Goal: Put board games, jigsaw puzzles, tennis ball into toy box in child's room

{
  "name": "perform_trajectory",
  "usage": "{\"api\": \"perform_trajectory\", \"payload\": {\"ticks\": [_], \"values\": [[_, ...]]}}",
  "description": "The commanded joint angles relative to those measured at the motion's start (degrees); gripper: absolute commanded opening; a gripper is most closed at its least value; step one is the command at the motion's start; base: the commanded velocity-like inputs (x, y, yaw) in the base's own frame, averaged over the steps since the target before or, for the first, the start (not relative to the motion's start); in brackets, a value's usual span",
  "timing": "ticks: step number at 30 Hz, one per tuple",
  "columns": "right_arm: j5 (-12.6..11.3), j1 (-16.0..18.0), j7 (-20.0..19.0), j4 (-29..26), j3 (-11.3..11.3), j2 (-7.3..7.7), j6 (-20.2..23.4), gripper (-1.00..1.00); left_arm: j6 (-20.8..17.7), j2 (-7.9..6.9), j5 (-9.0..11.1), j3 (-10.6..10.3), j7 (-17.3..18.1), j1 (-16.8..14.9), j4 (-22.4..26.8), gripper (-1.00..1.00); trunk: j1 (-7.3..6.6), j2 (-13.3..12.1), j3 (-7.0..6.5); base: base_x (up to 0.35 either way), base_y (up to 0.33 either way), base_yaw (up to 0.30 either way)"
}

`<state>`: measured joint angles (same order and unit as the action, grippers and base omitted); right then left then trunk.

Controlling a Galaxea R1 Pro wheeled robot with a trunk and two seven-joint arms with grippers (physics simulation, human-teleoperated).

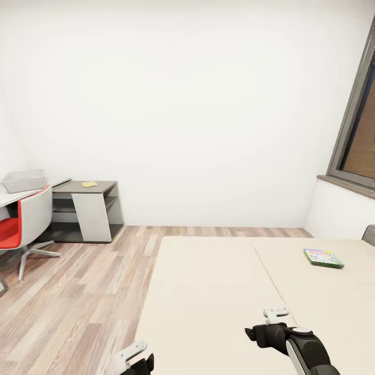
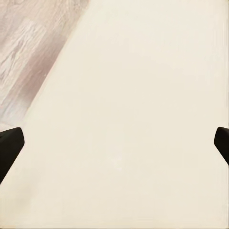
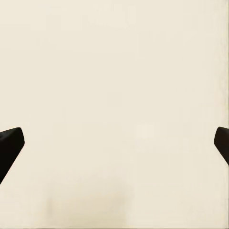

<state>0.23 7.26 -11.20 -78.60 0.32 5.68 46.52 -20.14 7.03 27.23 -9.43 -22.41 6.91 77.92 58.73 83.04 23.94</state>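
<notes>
A green board game point(image 1: 323, 258) lies flat on the cream bed point(image 1: 219, 291) at the right, well ahead of my arms. The grey toy box point(image 1: 23, 180) stands on the white table point(image 1: 10, 198) at the far left. A small yellow-green flat item point(image 1: 89, 184) rests on the dark desk section point(image 1: 96, 187). My left gripper point(image 2: 114, 143) hangs open over the bed's near left edge, with bare sheet between its fingers. My right gripper point(image 3: 114, 143) is open above the bed's middle, also holding nothing. The right arm point(image 1: 291, 338) shows low in the head view.
A red and white swivel chair point(image 1: 23, 226) stands in front of the table at the left. Wood floor point(image 1: 83, 291) runs between the bed and the desk. A window point(image 1: 359, 130) and its sill are at the right wall.
</notes>
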Motion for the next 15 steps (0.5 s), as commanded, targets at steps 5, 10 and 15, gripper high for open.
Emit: {"api": "perform_trajectory", "payload": {"ticks": [5,10,15], "values": [[0.08,0.03,-0.14,-0.05,0.03,0.04,0.24,1.00,-0.15,0.00,0.56,-0.04,-0.44,-0.03,0.11,1.00,0.00,0.04,0.05,0.000,-0.271,0.000],[0.10,0.03,-0.14,-0.05,0.03,0.04,0.24,1.00,-0.14,0.00,0.57,-0.05,-0.43,-0.04,0.07,1.00,0.00,0.04,0.05,0.000,-0.271,0.000],[0.11,0.03,-0.14,-0.05,0.03,0.04,0.25,1.00,-0.14,0.00,0.60,-0.06,-0.41,-0.05,0.06,1.00,0.00,0.04,0.05,0.000,-0.271,-0.002]]}}
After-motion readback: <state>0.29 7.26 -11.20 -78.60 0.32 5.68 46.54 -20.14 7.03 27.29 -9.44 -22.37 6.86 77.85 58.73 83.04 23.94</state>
